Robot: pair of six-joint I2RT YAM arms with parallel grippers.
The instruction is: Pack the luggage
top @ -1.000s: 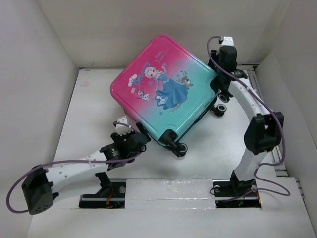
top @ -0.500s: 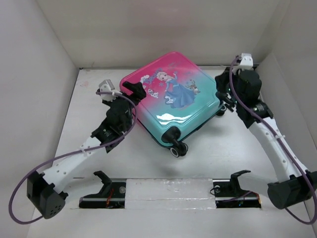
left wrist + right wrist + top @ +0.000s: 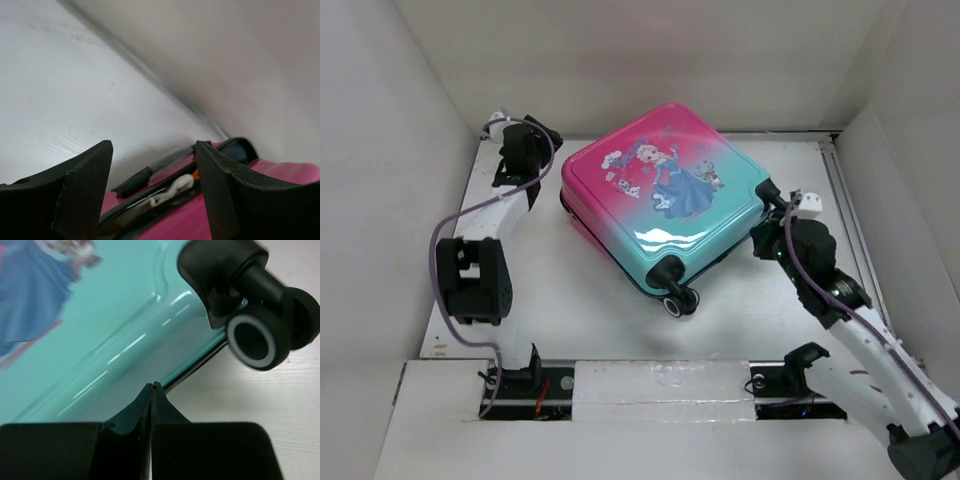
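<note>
- On the white surface (image 3: pixel 570 300) the closed pink-to-teal hard-shell suitcase (image 3: pixel 670 215) lies print up. It is likely light, rigid and slick, so take it at the zip seam (image 3: pixel 117 215).
- Left fingers (image 3: pixel 220 190) apart, empty, above its pink edge.
- Right fingers (image 3: pixel 142 412) pressed together near a black wheel (image 3: pixel 255 342).

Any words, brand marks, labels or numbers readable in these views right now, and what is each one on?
No readable text in any view.
luggage: the lid print shows only a cartoon princess and small figures; any fine lettering is too small to read from the top view.
wheel: black with a pale ring, no marking visible.
</note>
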